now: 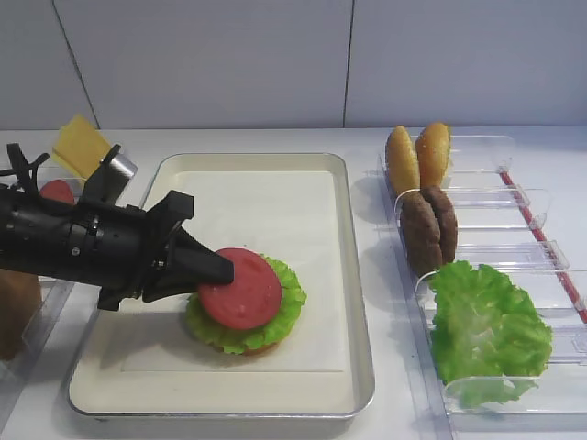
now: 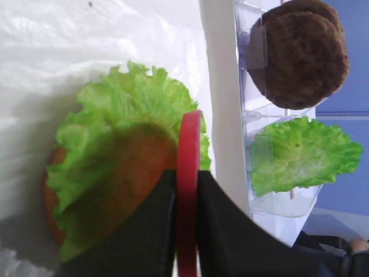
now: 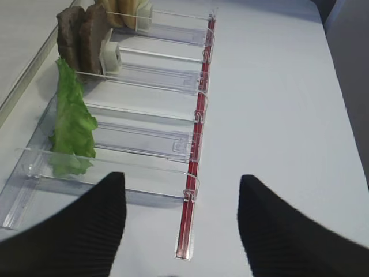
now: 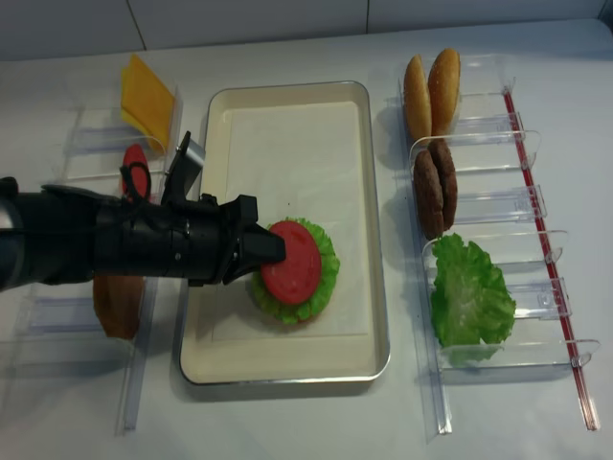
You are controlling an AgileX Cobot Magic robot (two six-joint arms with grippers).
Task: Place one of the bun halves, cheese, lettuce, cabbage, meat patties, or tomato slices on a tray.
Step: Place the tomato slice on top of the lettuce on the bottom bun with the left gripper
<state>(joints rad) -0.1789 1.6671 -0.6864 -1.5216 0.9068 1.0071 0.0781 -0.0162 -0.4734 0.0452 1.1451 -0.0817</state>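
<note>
The tray (image 1: 275, 188) lies in the middle of the table, lined with white paper. On it sits a bun half (image 2: 51, 196) covered by a frilly green lettuce leaf (image 1: 290, 295). My left gripper (image 1: 223, 269) is shut on the edge of a red tomato slice (image 1: 242, 290), which it holds tilted just over that lettuce. In the left wrist view the tomato slice (image 2: 188, 147) stands edge-on between the two black fingers. My right gripper (image 3: 181, 176) is open and empty, well above the white table beside the clear bins.
Clear bins on the right hold two bun halves (image 1: 417, 156), two meat patties (image 1: 429, 225) and lettuce (image 1: 486, 330); a red strip (image 3: 196, 133) runs along their outer side. Left bins hold cheese (image 1: 81, 145), another tomato slice (image 1: 57, 191) and a brown bun (image 4: 117, 307).
</note>
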